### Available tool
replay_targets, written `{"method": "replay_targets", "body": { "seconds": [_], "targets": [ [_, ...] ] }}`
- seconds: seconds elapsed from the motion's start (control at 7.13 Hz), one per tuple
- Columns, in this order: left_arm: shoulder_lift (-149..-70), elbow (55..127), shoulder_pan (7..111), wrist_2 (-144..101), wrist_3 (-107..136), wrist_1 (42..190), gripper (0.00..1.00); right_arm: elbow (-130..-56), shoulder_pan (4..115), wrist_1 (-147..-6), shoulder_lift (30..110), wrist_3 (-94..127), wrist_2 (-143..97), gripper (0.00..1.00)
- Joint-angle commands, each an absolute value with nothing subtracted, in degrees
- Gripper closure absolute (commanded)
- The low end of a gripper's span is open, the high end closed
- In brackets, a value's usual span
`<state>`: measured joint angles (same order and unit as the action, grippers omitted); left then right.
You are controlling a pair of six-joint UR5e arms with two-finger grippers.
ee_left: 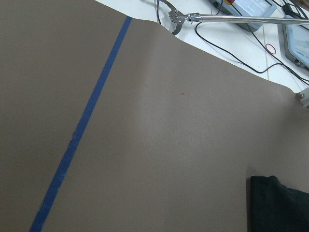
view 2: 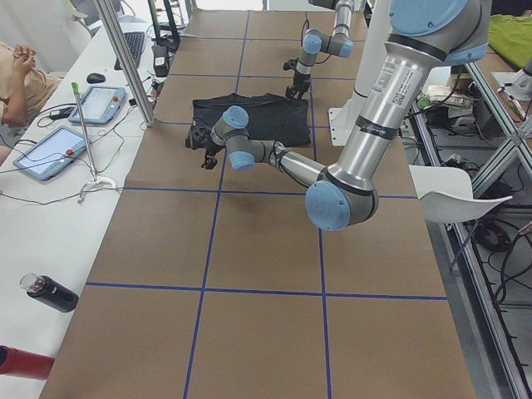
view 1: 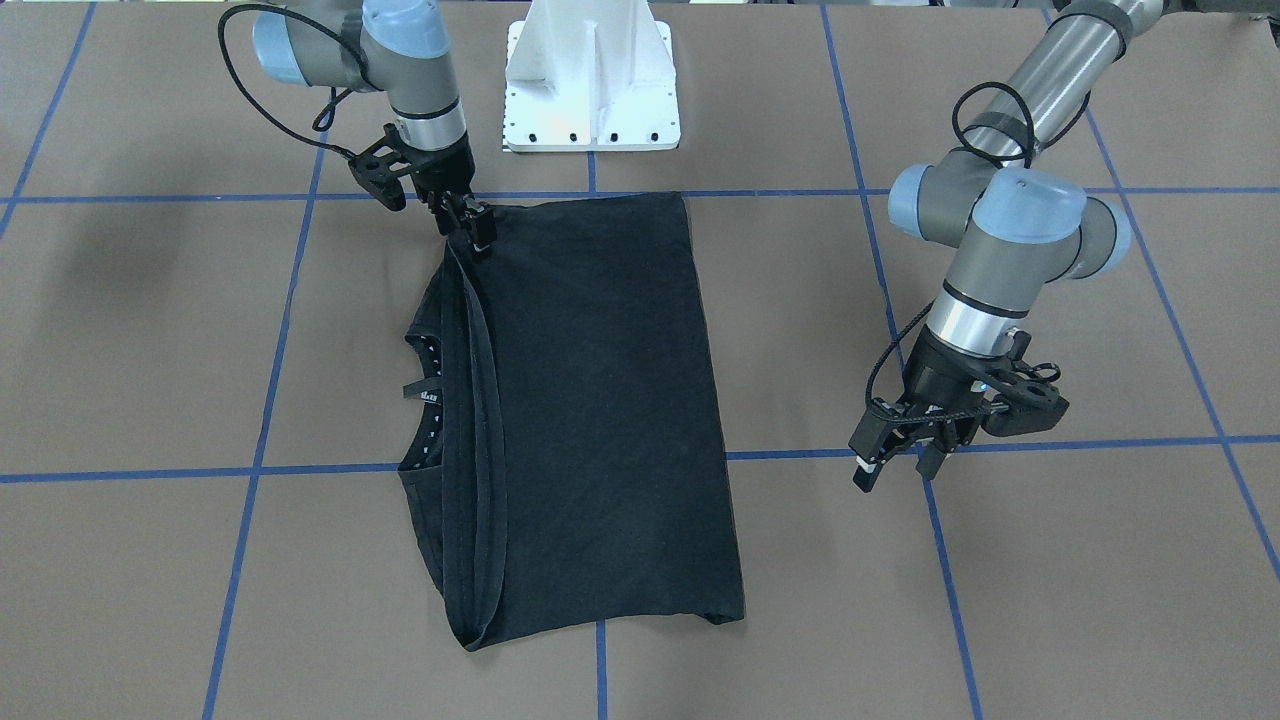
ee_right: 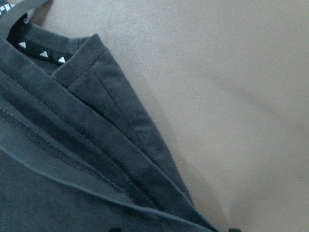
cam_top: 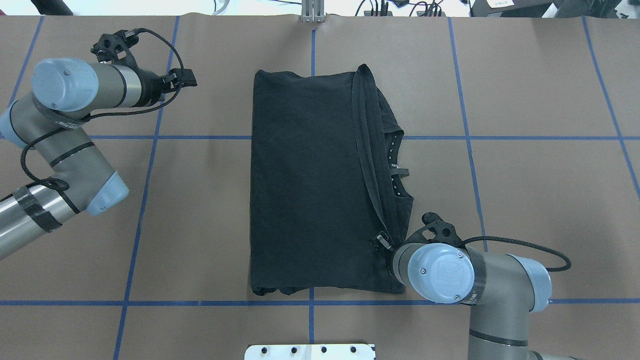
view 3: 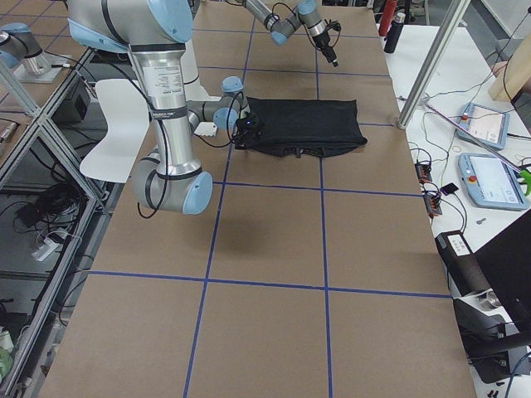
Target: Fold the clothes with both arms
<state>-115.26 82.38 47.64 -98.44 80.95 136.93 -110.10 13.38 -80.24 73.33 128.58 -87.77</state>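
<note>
The black T-shirt (view 1: 600, 400) (cam_top: 305, 190) lies folded into a long rectangle with its plain side up. Its collar and label (view 1: 428, 395) stick out from under the folded-over hem. My right gripper (view 1: 478, 232) (cam_top: 382, 241) is low over the hem corner nearest the robot. In the right wrist view its fingertips (ee_right: 233, 230) stand apart, open, over the shirt's folded edge. My left gripper (view 1: 897, 466) (cam_top: 187, 80) hangs open and empty over bare table, well off the shirt's other long edge. Only a shirt corner (ee_left: 280, 205) shows in the left wrist view.
The white base pedestal (view 1: 592, 90) (cam_top: 310, 351) stands just behind the shirt. Blue tape lines (view 1: 260, 400) cross the brown table. Tablets (view 2: 51, 151), cables and a metal post (view 2: 125, 62) sit along the operators' side, and a dark bottle (view 2: 50, 293) lies there.
</note>
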Motion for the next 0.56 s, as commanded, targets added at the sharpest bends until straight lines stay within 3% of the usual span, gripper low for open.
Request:
{"method": "replay_targets", "body": {
  "seconds": [0.0,0.42],
  "targets": [
    [-115.22,82.62,47.64,-98.44,80.95,136.93,0.00,-110.13,13.36,-80.24,73.30,128.58,-87.98,1.00],
    [-115.22,82.79,47.64,-98.44,80.95,136.93,0.00,-111.87,13.53,-80.24,73.21,128.41,-88.33,1.00]
  ]
}}
